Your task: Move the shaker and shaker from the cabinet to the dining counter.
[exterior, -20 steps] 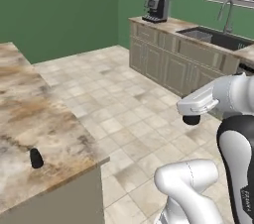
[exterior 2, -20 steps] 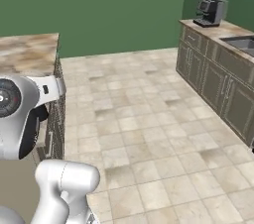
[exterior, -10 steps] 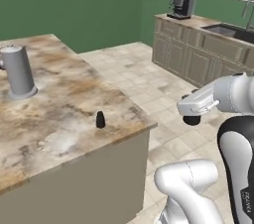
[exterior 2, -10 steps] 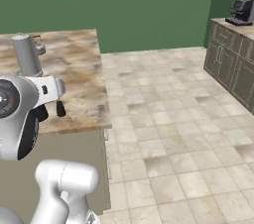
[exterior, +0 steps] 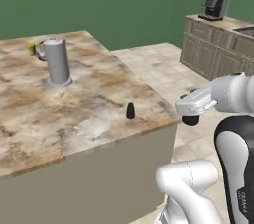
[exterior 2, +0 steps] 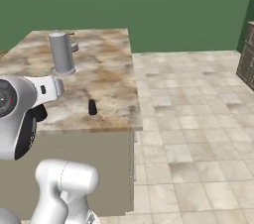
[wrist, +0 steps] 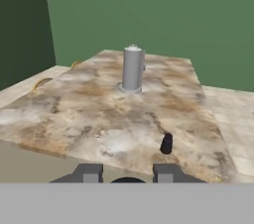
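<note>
While one black shaker [exterior: 130,110] stands upright near the dining counter [exterior: 30,134] edge at frame centre, a second shaker [wrist: 128,181] (barely visible) is pinched between the gripper [wrist: 127,174] fingers at the hand view's bottom; the forearm is held level, off the counter's corner.

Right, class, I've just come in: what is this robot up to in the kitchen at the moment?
One small black shaker already stands on the dining counter, near its front edge, in front of a tall grey metal cylinder. The robot's arm hangs off the counter's corner, over the floor, with its hand facing the counter. The fingers are closed around something dark and rounded; from these pictures I cannot say for sure that it is the second shaker. Nothing is being set down yet.
</note>
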{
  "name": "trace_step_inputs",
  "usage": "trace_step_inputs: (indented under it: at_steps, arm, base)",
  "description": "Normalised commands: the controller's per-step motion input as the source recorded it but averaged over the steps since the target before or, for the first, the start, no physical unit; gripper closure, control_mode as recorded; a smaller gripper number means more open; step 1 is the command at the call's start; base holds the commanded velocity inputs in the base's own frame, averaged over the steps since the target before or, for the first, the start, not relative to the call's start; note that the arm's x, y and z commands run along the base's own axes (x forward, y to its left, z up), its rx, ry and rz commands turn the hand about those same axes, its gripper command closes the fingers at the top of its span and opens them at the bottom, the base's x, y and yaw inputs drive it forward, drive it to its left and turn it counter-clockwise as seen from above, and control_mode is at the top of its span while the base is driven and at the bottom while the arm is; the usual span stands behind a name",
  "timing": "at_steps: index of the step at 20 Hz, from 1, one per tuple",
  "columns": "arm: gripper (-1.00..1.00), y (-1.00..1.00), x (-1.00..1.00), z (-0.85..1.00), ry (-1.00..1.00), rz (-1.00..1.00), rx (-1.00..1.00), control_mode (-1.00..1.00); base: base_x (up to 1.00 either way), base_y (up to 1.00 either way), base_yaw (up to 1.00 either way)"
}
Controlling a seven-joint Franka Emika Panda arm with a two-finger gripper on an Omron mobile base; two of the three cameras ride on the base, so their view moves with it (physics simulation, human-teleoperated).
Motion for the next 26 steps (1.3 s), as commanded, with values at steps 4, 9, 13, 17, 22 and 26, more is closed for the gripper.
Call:
trace_step_inputs:
  at_steps: [4,9,13,17,22,26]
  arm:
    - [1.0,0.0,0.0,0.0,0.0,0.0,0.0,1.0]
    - [1.0,0.0,0.0,0.0,0.0,0.0,0.0,1.0]
    - [1.0,0.0,0.0,0.0,0.0,0.0,0.0,1.0]
    - [1.0,0.0,0.0,0.0,0.0,0.0,0.0,1.0]
    - [1.0,0.0,0.0,0.0,0.0,0.0,0.0,1.0]
    - [1.0,0.0,0.0,0.0,0.0,0.0,0.0,1.0]
  base:
    - [0.0,-0.02,0.39]
    - [0.0,-0.12,0.38]
    - [0.0,-0.4,0.23]
    - [0.0,-0.64,0.04]
    - [0.0,-0.82,0.0]
    - [0.12,-0.36,0.0]
